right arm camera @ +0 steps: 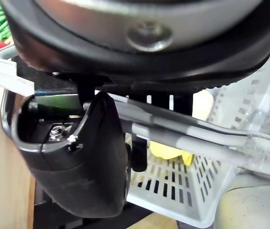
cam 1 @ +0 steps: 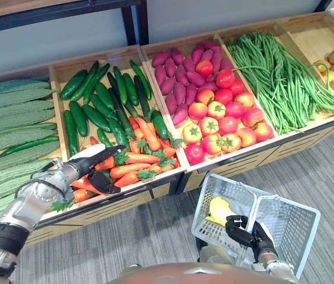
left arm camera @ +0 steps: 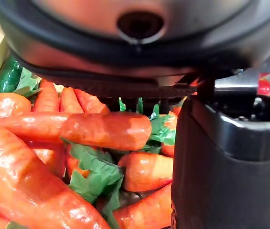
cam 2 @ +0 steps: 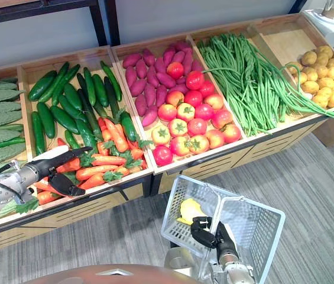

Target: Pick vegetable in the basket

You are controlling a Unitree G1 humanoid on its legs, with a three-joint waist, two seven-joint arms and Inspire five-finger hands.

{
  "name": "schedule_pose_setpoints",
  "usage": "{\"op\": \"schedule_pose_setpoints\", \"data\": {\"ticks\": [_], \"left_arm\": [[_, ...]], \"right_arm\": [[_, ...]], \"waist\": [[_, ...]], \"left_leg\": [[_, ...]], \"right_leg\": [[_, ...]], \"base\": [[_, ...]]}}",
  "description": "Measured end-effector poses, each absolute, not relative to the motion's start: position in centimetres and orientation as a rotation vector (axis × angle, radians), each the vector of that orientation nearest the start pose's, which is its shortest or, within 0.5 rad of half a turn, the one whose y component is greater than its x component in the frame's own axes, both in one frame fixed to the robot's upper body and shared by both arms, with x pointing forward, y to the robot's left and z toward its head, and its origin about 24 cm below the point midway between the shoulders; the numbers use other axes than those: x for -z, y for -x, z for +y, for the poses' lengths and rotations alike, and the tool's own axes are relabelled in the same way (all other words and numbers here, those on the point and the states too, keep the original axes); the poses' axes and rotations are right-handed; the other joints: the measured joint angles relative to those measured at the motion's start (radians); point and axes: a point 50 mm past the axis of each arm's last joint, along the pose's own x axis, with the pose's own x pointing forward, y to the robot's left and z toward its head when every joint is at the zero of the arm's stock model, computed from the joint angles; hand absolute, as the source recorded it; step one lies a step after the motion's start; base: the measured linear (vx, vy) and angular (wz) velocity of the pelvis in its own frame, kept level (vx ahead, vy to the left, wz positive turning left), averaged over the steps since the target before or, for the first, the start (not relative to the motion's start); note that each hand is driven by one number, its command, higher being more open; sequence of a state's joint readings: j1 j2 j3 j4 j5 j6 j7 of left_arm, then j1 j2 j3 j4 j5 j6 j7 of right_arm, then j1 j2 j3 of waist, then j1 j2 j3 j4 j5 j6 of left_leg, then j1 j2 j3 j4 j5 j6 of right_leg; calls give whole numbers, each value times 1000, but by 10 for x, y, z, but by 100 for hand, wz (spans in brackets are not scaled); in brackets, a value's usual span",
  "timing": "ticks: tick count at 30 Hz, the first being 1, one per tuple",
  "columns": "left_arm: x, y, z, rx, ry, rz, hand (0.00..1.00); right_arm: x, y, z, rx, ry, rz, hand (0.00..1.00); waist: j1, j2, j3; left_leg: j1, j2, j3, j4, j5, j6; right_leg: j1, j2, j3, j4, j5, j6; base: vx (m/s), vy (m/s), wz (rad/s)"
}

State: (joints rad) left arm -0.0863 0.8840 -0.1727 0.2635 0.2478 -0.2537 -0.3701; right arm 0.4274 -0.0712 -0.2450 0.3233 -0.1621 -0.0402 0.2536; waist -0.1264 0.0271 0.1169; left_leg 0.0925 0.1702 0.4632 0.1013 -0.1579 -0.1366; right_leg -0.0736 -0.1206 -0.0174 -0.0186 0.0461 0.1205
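Hovering over the carrots (cam 1: 132, 158) at the wooden crate's (cam 1: 54, 80) front, left hand (cam 1: 88, 165) spread loose; clutching the basket handle (right arm camera: 197, 136) with right hand (cam 1: 250, 232). Probably stiff, light, slick: best pinched mid-shaft, clear of leaves.

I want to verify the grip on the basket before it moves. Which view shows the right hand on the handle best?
The right wrist view: the right hand shows close up, fingers curled round the grey handle. Both eye views show that hand small, from above, over the basket.
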Motion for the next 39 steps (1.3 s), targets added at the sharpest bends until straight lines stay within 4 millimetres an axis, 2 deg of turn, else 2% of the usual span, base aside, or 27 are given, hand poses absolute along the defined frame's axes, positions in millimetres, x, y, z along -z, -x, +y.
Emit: {"op": "schedule_pose_setpoints", "data": {"ticks": [19, 34, 39], "left_arm": [[-76, -263, 308, 365, -1162, 232, 100], [-76, -263, 308, 357, -1161, 228, 100], [-79, -264, 308, 336, -1162, 202, 100]], "right_arm": [[89, -98, -229, 59, 128, 709, 0], [88, -99, -230, 57, 135, 699, 0], [84, -102, -234, 54, 156, 673, 0]], "waist": [[14, 8, 26], [13, 15, 42], [16, 28, 57]], "left_leg": [[-5, 18, -2, 18, 0, 0], [-5, 20, -5, 21, 1, 0], [-43, 17, -2, 36, 1, 0]], "right_leg": [[-12, 11, 13, 17, -9, -11], [-12, 17, 13, 20, -10, -12], [-61, 15, 24, 42, -10, -12]], "base": [[0, 0, -1], [-6, -3, 0], [-35, -13, -4]]}}
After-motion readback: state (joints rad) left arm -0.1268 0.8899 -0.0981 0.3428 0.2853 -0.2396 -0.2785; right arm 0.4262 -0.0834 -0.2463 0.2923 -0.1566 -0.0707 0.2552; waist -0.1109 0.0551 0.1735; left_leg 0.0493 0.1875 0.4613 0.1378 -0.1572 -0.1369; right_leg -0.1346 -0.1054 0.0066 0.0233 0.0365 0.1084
